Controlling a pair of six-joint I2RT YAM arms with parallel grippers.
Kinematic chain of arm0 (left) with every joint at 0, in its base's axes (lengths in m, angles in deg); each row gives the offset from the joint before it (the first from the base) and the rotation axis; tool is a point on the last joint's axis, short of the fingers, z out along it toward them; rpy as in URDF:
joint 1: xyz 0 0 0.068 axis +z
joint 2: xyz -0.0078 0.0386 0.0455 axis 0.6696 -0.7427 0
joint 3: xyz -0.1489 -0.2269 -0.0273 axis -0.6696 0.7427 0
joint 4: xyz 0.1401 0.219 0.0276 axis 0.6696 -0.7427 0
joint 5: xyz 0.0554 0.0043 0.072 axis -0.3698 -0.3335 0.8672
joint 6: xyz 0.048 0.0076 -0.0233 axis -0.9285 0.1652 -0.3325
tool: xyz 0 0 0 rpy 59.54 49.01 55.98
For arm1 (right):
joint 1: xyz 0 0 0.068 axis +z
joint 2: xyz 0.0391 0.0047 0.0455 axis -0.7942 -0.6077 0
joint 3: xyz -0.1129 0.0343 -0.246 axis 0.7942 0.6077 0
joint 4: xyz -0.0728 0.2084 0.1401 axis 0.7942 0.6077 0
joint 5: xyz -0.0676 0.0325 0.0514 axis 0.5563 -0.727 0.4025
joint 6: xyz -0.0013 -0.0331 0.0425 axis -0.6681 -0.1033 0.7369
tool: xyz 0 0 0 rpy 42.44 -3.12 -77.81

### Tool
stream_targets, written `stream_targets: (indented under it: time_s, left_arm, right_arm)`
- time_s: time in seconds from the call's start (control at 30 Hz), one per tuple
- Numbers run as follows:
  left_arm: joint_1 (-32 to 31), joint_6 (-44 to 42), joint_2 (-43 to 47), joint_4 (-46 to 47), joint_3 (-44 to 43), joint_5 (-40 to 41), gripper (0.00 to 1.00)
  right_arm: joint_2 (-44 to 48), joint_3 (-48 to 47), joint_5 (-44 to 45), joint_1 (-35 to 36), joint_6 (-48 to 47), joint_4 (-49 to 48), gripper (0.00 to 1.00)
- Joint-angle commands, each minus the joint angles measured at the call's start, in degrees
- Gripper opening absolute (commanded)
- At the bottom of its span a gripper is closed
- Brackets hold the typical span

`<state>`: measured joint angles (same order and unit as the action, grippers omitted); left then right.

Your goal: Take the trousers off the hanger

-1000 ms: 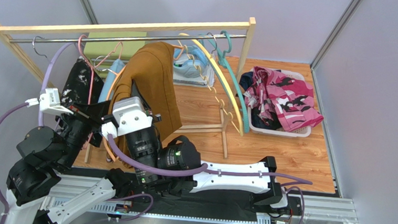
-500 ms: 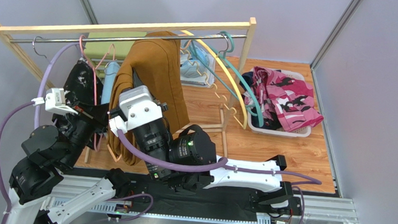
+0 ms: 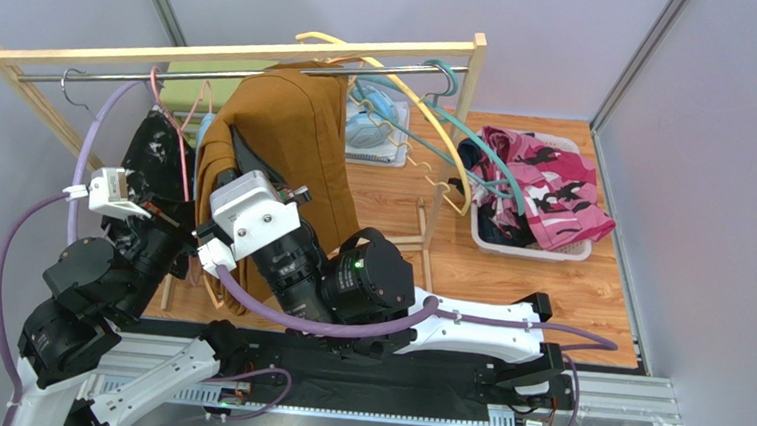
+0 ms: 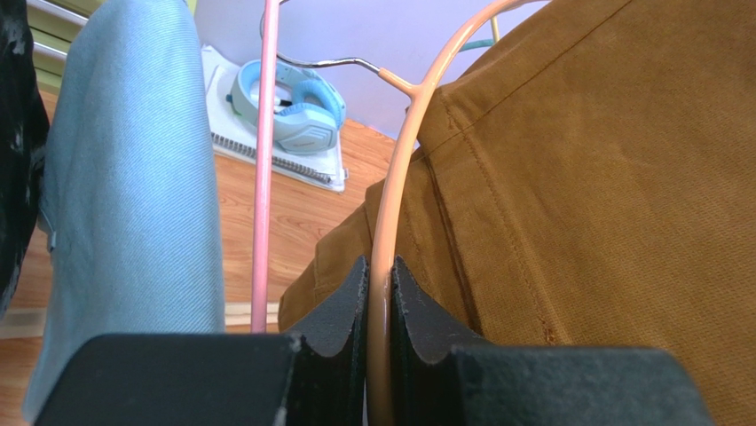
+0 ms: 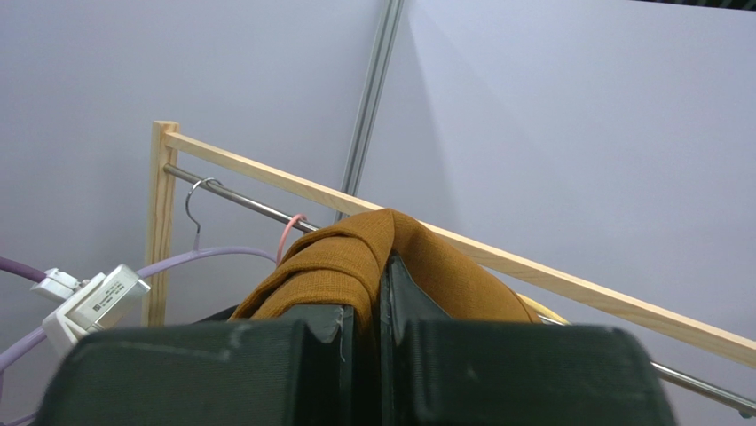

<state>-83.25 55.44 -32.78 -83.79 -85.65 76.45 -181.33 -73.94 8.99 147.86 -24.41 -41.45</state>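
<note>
The mustard-brown trousers hang over a peach hanger below the rail. My left gripper is shut on that hanger's arm; in the top view it sits left of the trousers. My right gripper is shut on a fold of the mustard-brown trousers and holds it up near the rail; the top view shows it against the cloth. Light blue trousers and black speckled trousers hang to the left. Pink camouflage trousers lie over dark navy ones in a basket.
The wooden rack with its metal rod spans the back. Empty yellow and teal hangers swing at its right end. The white basket stands at the right. Blue headphones lie on a notebook behind. A pink hanger hangs beside the left gripper.
My right gripper has lifted the mustard-brown trousers higher, toward the rail. The empty teal hanger has swung up and to the right, the yellow one up and slightly left. The left gripper holds its place on the hanger.
</note>
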Motion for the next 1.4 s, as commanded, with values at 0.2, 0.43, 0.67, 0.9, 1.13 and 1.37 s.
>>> stream_targets:
  time_s: [0.2, 0.43, 0.67, 0.9, 1.13, 1.37]
  left_arm:
    - [0.08, -6.24, -1.80, -4.08, 2.02, -1.00, 0.00]
    - [0.08, -8.53, -2.07, -5.48, 2.46, -0.83, 0.00]
    - [0.17, -9.67, -3.29, -6.01, 2.64, -0.47, 0.00]
    - [0.17, -15.81, -3.56, -9.79, 3.08, -5.48, 0.00]
    - [0.08, -17.67, 7.59, -3.29, 6.51, -6.19, 0.00]
    - [0.17, -18.38, 5.67, -5.75, 0.27, -7.33, 0.00]
  right_arm:
    - [11.28, -4.56, -24.99, 0.87, 6.85, -17.05, 0.00]
    - [11.54, -7.64, -29.04, 1.39, 4.93, -16.08, 0.00]
    - [14.19, -3.32, -28.86, 1.48, 0.98, -16.27, 0.00]
    - [21.17, 5.74, -27.73, 2.88, -4.75, -19.77, 0.00]
    - [35.00, 36.50, -12.02, 6.67, -11.51, -35.13, 0.00]
    - [41.78, 58.16, 0.30, 6.58, -15.29, -41.21, 0.00]
